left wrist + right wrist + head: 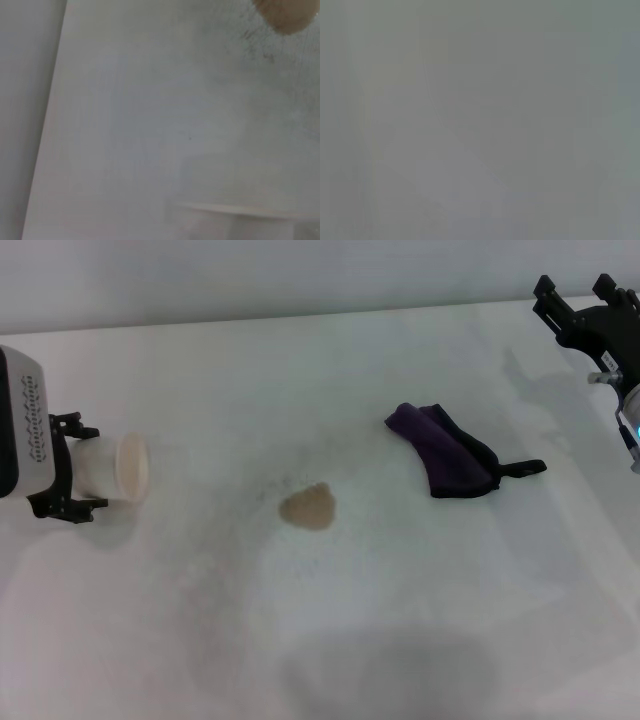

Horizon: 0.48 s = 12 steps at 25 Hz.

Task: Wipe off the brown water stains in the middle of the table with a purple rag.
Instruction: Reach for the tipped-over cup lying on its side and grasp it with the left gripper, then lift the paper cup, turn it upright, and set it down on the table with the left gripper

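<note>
The white table (330,390) fills the view. The purple rag (445,452) lies crumpled toward the right side, its black loop pointing at the right edge. The brown stain (308,508) sits mid-table, well apart from the rag. At the left edge, the left gripper (75,477) is open around a white paper cup (115,468) lying sideways. The right gripper (577,295) hangs over the far right corner, fingers apart.

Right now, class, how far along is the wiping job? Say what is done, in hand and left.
Nothing is wiped: the brown water stains remain on the table. In hand: nothing; the left gripper is open around a white paper cup; the purple rag lies untouched, right gripper beyond it. Left: grasp rag, wipe.
</note>
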{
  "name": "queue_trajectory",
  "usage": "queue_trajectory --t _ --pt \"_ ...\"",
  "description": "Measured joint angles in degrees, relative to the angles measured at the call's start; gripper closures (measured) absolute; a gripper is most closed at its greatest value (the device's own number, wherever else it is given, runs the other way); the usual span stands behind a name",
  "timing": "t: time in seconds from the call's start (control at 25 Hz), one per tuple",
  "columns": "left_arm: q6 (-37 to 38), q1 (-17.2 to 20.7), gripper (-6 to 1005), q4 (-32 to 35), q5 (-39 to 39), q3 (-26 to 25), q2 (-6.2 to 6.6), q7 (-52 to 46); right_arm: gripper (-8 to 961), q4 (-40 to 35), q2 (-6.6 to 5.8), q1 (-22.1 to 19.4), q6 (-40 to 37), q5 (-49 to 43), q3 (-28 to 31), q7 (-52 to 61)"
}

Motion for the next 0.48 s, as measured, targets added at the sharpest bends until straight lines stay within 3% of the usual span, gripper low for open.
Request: queue_trajectory --t 0.48 --pt "-2.49 0.02 157 -2.93 -2.46 -0.52 -0.03 2.11 85 0.00 0.00 -0.16 0.28 0.02 0.00 0.00"
